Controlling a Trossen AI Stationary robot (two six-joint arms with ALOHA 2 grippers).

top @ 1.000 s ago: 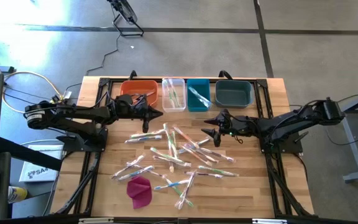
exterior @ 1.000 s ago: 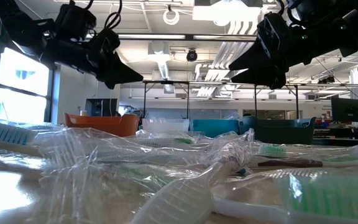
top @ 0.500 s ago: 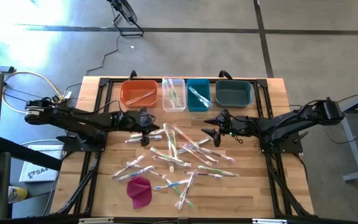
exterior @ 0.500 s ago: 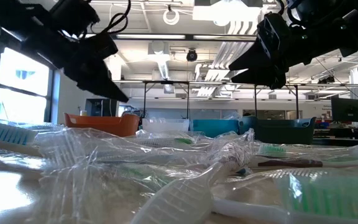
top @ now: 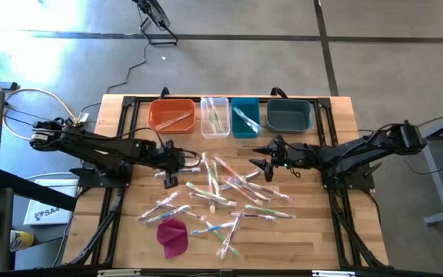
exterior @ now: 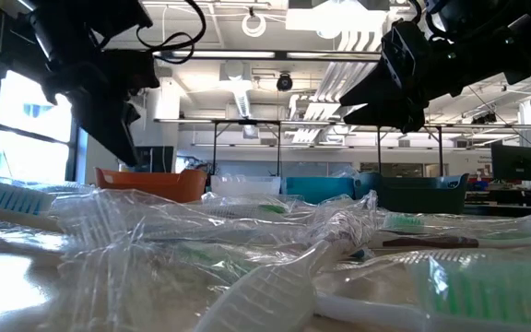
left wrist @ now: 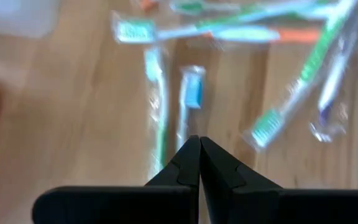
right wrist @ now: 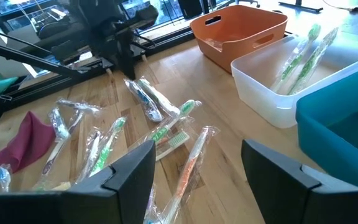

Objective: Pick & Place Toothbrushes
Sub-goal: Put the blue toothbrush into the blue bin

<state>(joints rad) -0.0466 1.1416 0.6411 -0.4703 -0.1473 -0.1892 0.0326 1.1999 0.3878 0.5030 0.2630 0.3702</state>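
Wrapped toothbrushes (top: 221,188) lie scattered across the middle of the desk (top: 114,115), short of the four bins at its far edge. A blue-headed one (left wrist: 192,94) lies just ahead of the left claw (top: 167,179), lengthwise along its reach; that claw is pinched together, empty. The right claw (top: 261,162) hovers spread wide over the pile's right side.

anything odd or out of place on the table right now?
One thing: a magenta cloth lies crumpled at the near-left edge of the toothbrush pile, the only item there that is not a wrapped brush. Also, the dark grey bin looks empty, while the other three hold brushes.
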